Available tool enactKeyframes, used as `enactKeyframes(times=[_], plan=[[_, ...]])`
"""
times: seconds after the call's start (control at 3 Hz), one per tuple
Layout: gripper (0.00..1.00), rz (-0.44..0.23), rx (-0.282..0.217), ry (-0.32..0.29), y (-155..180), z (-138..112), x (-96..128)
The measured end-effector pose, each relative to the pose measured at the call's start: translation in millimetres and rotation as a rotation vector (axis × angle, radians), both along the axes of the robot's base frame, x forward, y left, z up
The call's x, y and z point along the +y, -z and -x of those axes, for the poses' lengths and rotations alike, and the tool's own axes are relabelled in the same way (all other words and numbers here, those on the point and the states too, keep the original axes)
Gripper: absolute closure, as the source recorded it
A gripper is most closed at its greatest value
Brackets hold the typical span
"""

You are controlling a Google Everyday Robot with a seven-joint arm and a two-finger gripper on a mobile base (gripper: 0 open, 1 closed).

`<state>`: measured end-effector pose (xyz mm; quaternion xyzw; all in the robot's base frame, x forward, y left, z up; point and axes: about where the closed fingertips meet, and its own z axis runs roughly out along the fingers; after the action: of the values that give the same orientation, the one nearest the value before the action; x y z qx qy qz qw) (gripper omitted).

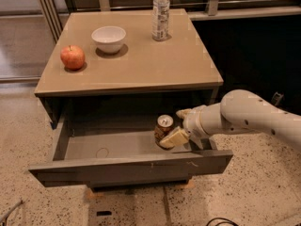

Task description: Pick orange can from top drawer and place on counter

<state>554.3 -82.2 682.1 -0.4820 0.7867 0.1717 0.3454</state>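
The orange can [163, 127] stands upright on the floor of the open top drawer [113, 145], right of its middle. My gripper [172, 127] reaches into the drawer from the right at can height. Its fingers are open: the near finger [175, 138] lies across the can's lower front right, and the far finger [183, 113] is behind the can's right side. The can sits partly between them. The counter [136, 65] is the tan top of the cabinet above the drawer.
On the counter are a red apple [72, 57] at the left, a white bowl [108, 38] behind it and a clear plastic bottle [161, 14] at the back. The drawer's front panel [131, 168] juts toward me. My white arm [254, 119] comes in from the right.
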Motion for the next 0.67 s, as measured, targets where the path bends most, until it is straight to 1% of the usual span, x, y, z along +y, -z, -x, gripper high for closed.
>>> enactKeyframes(times=[0.33, 0.67], plan=[[0.27, -0.019, -0.005, -0.012, 8, -12, 17], [0.27, -0.028, -0.004, -0.027, 12, -19, 30]])
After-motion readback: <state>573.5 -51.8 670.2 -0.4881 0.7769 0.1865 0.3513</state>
